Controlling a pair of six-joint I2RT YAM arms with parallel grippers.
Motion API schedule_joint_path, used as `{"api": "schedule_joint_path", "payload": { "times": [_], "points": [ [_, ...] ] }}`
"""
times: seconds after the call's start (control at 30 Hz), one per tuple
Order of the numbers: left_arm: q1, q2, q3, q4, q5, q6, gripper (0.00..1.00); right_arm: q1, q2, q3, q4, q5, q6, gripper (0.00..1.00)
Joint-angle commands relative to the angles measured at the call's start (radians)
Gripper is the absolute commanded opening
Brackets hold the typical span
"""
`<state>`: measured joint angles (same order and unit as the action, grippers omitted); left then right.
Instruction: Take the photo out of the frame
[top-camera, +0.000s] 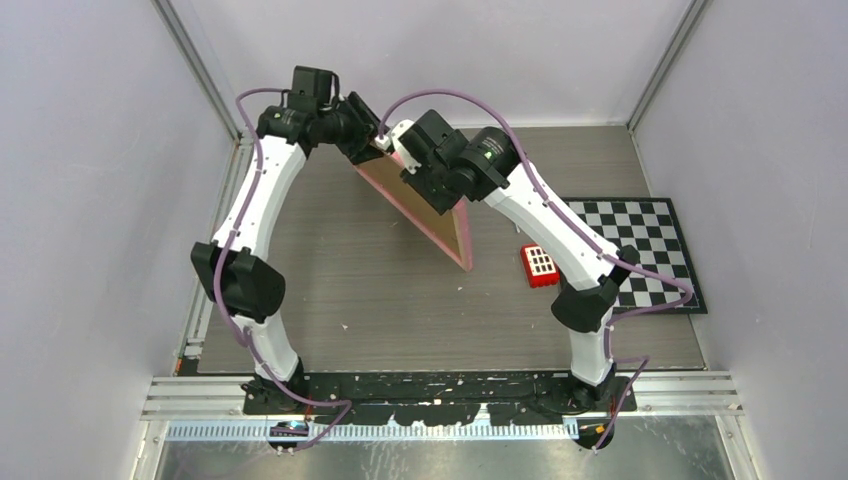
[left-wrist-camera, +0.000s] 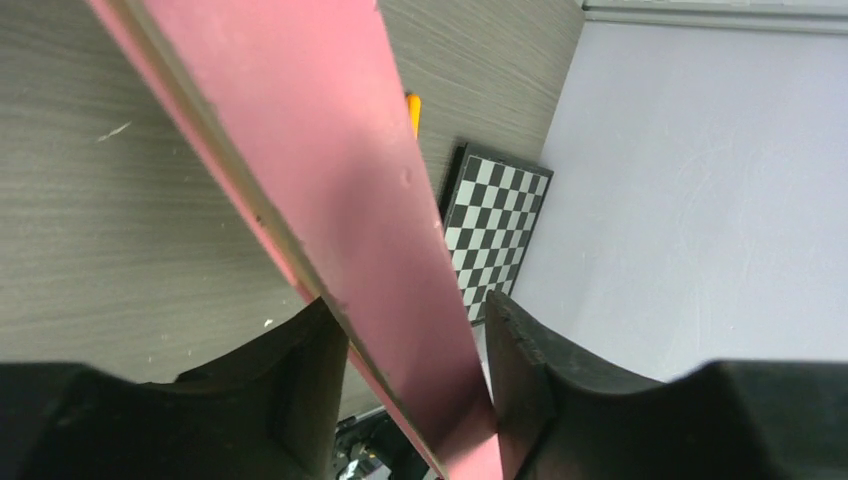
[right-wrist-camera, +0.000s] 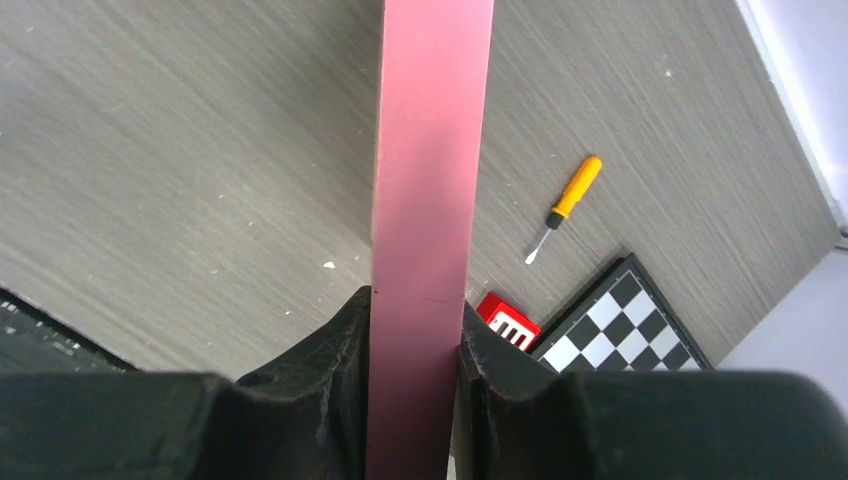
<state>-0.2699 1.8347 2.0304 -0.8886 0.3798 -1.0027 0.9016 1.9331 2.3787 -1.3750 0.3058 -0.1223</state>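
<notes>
"Grey wood-grain table, pale walls on three sides. Noted. Where is the frame?"

"The frame is off the table, held tilted over the far middle. Its brown back faces the overhead camera, with a thin pink border around it. The lowest corner points down at the table; I cannot tell whether it touches."

"Grips?"

"The right gripper is pinching the pink edge, both pads pressed against it. The left gripper straddles the border near the same upper corner: one pad is on the pink face, the other is at the edge. I cannot tell whether it is clamped."

"Progress?"

"Early, in my judgement. The back panel is in place, and any clips are too small to make out. The photo shows in no view — presumably it is inside. Left to do: steady the frame, free the back, draw the photo out."

"Surroundings?"

"To the right of the frame a small red block sits on the table, with a checkerboard just beyond it by the wall. An orange-handled screwdriver lies near both, touching neither."
</notes>
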Motion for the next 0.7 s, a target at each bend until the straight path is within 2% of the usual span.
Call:
{"api": "schedule_joint_path", "payload": {
  "times": [0.0, 0.13, 0.27, 0.37, 0.4, 0.67],
  "points": [
    [-0.013, -0.063, -0.044, -0.024, 0.030, 0.003, 0.47, 0.040, -0.009, 0.065, -0.020, -0.181, -0.056, 0.30],
    [-0.008, -0.098, -0.070, -0.036, 0.017, 0.009, 0.36, 0.043, -0.005, 0.092, -0.038, -0.272, -0.040, 0.44],
    [0.010, -0.138, -0.128, -0.048, 0.002, 0.033, 0.20, 0.043, -0.026, 0.067, -0.010, -0.393, -0.023, 0.58],
    [0.040, -0.177, -0.218, -0.023, 0.013, 0.060, 0.03, 0.036, -0.054, 0.022, 0.041, -0.427, -0.011, 0.77],
    [0.056, -0.193, -0.254, -0.015, 0.024, 0.074, 0.00, 0.027, -0.061, 0.015, 0.057, -0.436, -0.001, 0.82],
    [0.239, -0.212, -0.521, 0.037, 0.261, 0.270, 0.00, -0.177, -0.068, -0.009, 0.080, -0.651, 0.099, 0.99]
  ]
}}
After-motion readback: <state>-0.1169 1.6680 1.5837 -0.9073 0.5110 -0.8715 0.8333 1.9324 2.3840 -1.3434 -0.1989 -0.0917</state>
